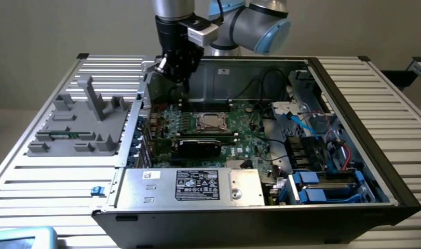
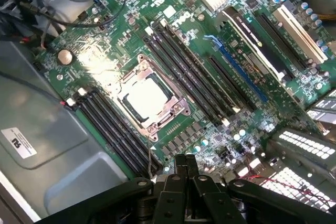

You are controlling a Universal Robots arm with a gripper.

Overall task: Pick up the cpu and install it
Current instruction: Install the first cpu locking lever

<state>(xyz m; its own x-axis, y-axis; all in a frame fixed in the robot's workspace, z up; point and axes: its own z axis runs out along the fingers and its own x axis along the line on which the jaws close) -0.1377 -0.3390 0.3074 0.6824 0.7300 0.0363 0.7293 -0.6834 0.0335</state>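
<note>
The cpu (image 2: 144,98) lies flat inside the metal-framed socket (image 2: 167,115) on the green motherboard, its shiny silver top catching the light. In the exterior view the cpu (image 1: 210,122) sits in the middle of the open computer case. My gripper (image 1: 185,92) hangs above the board toward the case's back wall, on the exterior view's left of the socket and well clear of it. In the wrist view my gripper (image 2: 186,167) has its black fingers pressed together with nothing between them.
Dark memory slots (image 2: 184,72) flank the socket on both sides. A black card (image 1: 200,147) stands in front of the socket, and the power supply (image 1: 189,187) is nearer still. A grey fixture (image 1: 79,129) rests on the table (image 1: 51,187) beside the case. Cables and blue drive bays (image 1: 328,187) crowd the exterior view's right.
</note>
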